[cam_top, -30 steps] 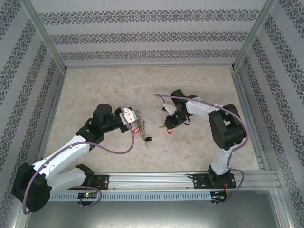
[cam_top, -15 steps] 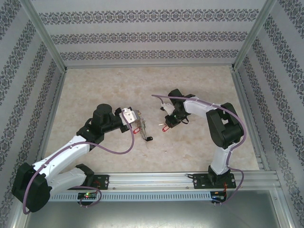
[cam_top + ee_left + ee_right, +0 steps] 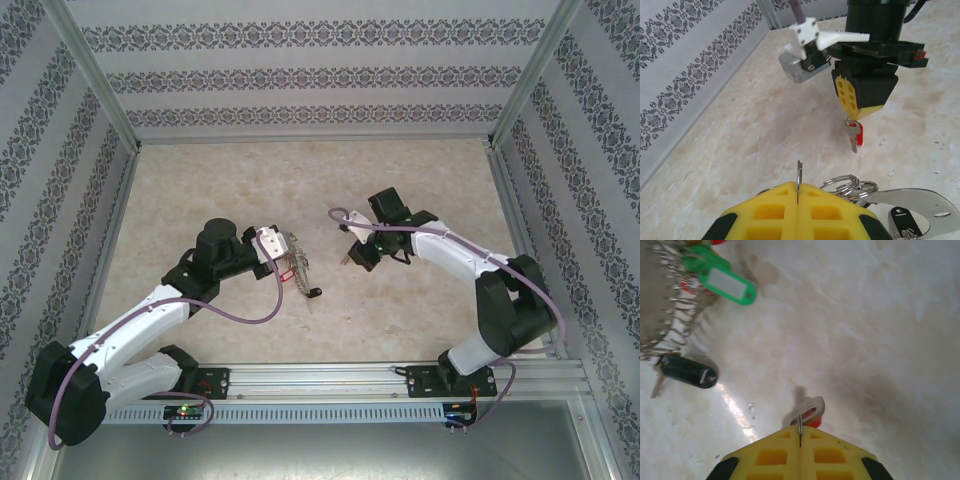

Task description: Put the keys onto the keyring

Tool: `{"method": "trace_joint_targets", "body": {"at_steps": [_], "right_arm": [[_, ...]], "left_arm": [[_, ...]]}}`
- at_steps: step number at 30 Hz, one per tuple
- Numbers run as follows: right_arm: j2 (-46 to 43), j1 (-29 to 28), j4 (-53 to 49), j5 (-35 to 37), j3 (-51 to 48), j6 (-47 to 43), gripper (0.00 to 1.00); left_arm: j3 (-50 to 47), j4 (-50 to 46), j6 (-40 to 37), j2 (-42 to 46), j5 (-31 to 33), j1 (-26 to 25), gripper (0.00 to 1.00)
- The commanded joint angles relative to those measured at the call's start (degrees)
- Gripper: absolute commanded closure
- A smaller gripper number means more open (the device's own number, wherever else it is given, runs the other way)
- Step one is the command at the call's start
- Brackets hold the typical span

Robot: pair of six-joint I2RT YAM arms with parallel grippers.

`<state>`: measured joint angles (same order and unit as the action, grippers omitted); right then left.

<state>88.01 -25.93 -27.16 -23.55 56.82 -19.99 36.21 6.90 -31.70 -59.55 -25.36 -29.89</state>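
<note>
Right gripper [image 3: 856, 116] grasps a red-tagged key [image 3: 855, 136] above the counter [image 3: 765, 125]; left gripper [image 3: 798, 195] clamps the keyring [image 3: 799, 172]. Green tag [image 3: 722, 280] carries a white label insert.

A silvery red-tagged key [image 3: 854, 140] hangs tip-down from the right jaws. The thin grey keyring [image 3: 850, 184], carrying a green tag [image 3: 725, 277], is pinched in the left jaws.

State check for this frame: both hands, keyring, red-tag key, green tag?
left hand: shut, pinching the keyring
right hand: shut on the red-tag key
keyring: held edge-on in left hand
red-tag key: hanging from right hand, not yet on keyring
green tag: strung on keyring
</note>
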Motion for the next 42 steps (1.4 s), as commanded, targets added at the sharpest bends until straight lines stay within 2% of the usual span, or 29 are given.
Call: {"method": "trace_joint_targets", "body": {"at_steps": [1,7,11,15,29,42], "right_arm": [[-3.9,-1.4,2.2,-7.8,-1.3,-3.8,1.00],[-11.0,-3.7,5.7,-16.0,-1.5,-2.2,1.00],[-12.4,-5.9,10.4,-17.6,-0.7,4.2,1.00],[-12.8,-8.1,14.5,-17.2,-0.3,7.8,1.00],[-8.0,-11.2,15.9,-13.6,3.6,15.9,1.00],[-7.9,-11.8,19.4,-10.6,2.3,19.1,1.00]], "left_arm": [[1.4,2.8,0.8,-0.6,-2.0,0.3,1.00],[2.3,3.3,-1.4,-1.6,-3.3,-0.2,1.00],[3.9,2.4,-3.3,-3.0,-1.5,-2.0,1.00],[3.6,5.0,-2.6,-3.5,-0.7,-2.5,1.00],[4.5,5.9,0.6,-4.4,0.4,-4.1,1.00],[5.3,5.4,3.4,-5.1,1.4,-4.7,1.00]]}}
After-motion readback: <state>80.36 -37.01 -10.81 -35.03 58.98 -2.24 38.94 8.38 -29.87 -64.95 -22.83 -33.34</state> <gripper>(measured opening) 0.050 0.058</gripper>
